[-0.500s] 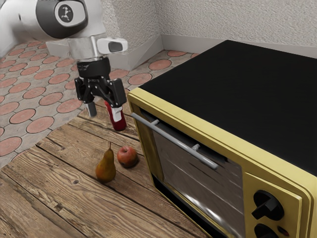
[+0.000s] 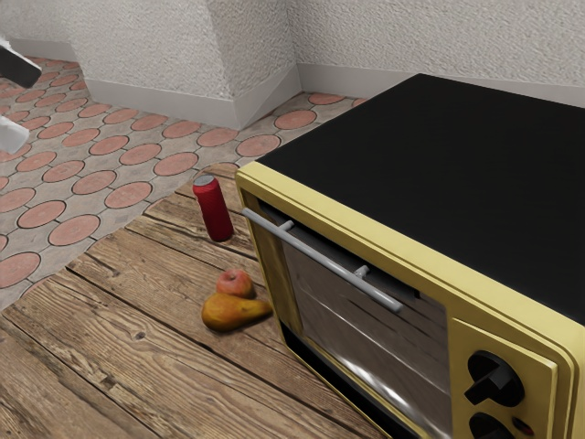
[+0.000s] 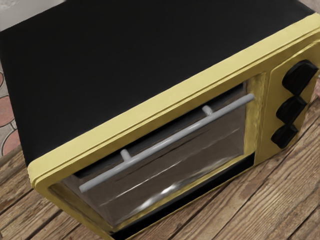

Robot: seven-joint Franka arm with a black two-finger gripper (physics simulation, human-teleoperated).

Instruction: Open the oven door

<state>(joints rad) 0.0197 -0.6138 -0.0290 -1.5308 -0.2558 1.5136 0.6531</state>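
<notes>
Honestly, I can't tell how far open my gripper is or whether it holds anything; the frame crops my arm (image 2: pixel 11 136) to fragments at the exterior view's upper left. The oven door (image 2: pixel 352 320) is shut, lower right (glare obscures the inside), its bottom corner cut off. Below and left of centre, a pear (image 2: pixel 228 313) partly hides an apple (image 2: pixel 235 282).

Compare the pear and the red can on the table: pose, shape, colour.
Pose: the pear lies on its side; the red can stands upright.
Shape: the pear is rounded and tapers to a narrow end; the can is a straight-sided cylinder.
Colour: the pear is a mottled yellow-orange; the can is deep red with a silvery top.
Shared: both rest on the wooden table.
</notes>
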